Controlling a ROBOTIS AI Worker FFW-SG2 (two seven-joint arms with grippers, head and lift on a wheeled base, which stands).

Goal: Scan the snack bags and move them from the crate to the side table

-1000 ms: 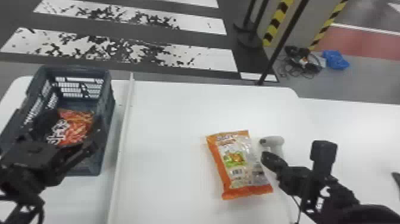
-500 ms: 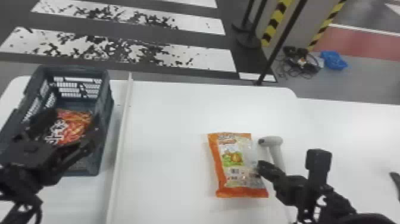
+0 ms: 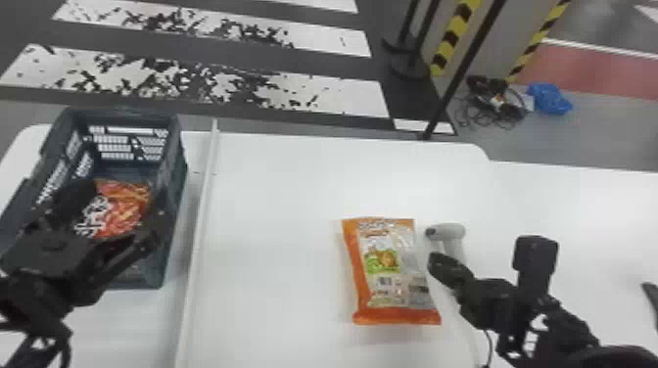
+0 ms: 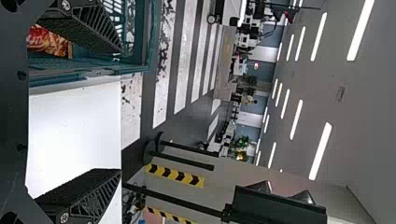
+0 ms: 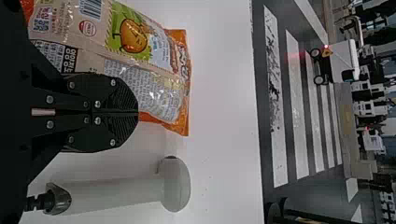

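crate (image 3: 176, 195) cut off, bag (image 3: 128, 205) inside partly hidden

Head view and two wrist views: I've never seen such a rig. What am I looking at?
This is a two-armed robot. The head view looks down from its head; each wrist view comes from a camera on one arm, turned sideways. On the white table lies a snack bag, beside a pale handheld device, probably the scanner. The dark crate at the robot's left contains another bag. The left gripper, at the crate, is open and empty; the right gripper is shut near the table's bag, holding nothing.
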